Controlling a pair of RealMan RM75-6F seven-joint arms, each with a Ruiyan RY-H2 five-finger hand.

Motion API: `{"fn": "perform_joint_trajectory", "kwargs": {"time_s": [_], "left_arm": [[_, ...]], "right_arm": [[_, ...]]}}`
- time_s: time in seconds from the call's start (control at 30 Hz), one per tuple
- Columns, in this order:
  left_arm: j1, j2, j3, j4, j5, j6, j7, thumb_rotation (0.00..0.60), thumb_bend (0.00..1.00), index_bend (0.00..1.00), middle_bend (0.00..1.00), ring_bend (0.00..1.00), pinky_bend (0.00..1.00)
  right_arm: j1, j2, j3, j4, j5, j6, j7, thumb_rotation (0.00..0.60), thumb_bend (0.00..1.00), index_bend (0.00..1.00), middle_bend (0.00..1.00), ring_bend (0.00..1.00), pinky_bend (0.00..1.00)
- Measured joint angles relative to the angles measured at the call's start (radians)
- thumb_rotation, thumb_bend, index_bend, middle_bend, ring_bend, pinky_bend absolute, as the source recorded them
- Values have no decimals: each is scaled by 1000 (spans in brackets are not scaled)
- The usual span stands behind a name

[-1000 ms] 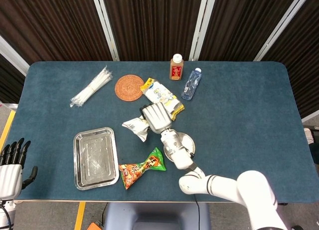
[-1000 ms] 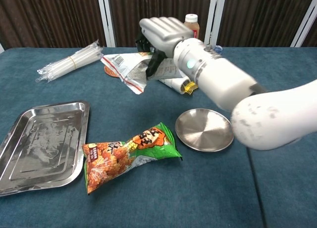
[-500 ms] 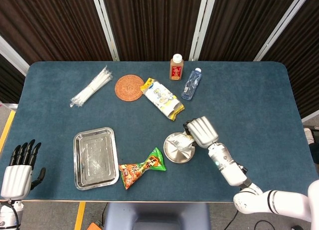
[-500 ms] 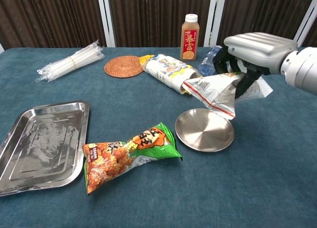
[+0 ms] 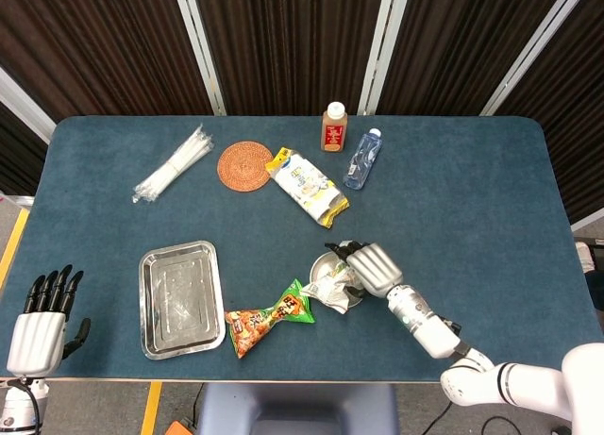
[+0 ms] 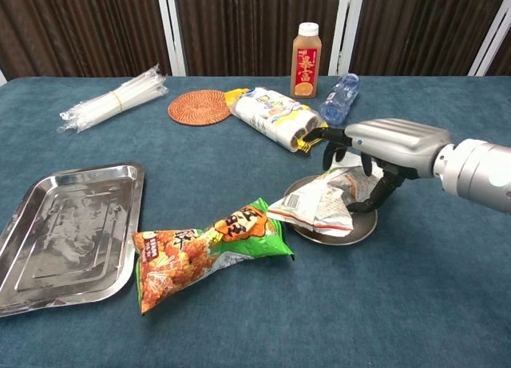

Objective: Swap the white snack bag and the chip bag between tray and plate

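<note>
The white snack bag [image 5: 332, 286] [image 6: 315, 208] lies on the round metal plate [image 5: 324, 262] [image 6: 363, 226], its left end hanging over the rim. My right hand [image 5: 371, 265] [image 6: 382, 147] hovers just above the bag with fingers spread; only the thumb reaches down to its near right side. The orange and green chip bag [image 5: 272, 317] [image 6: 207, 248] lies on the table between the plate and the steel tray [image 5: 179, 298] [image 6: 64, 232], which holds nothing. My left hand [image 5: 42, 322] stays off the table's front left corner, fingers apart, holding nothing.
At the back stand a brown juice bottle [image 5: 333, 126] [image 6: 306, 61] and a lying water bottle [image 5: 362, 158] [image 6: 337, 96]. A white and yellow packet [image 5: 307, 185] [image 6: 271, 116], a woven coaster [image 5: 244, 163] [image 6: 198, 107] and a bundle of straws [image 5: 175, 163] [image 6: 112, 96] lie beyond.
My right hand carried the white snack bag rightwards over the plate, lowered it onto the plate and spread its fingers. The left hand barely moved.
</note>
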Motion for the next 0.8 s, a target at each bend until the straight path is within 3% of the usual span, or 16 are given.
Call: {"fn": "perform_joint_trajectory", "kwargs": {"time_s": [0.2, 0.4, 0.57, 0.8], "left_arm": [[0, 6, 8, -4, 8, -4, -9, 600, 385, 0, 0, 0, 75], [-3, 16, 21, -16, 26, -10, -28, 600, 384, 0, 0, 0, 75], [-19, 35, 49, -48, 77, -25, -97, 600, 383, 0, 0, 0, 74], [-103, 69, 109, -159, 234, -109, -248, 600, 366, 0, 0, 0, 50]], "right_arm": [[-8, 50, 10, -96, -3, -1, 9, 600, 68, 0, 124, 82, 228], [-66, 189, 7, -240, -84, 89, 124, 600, 44, 0, 67, 19, 164], [-162, 310, -38, -299, -190, 221, 207, 600, 44, 0, 11, 0, 92], [-367, 350, -143, -260, -279, 448, 228, 600, 44, 0, 0, 0, 0]]}}
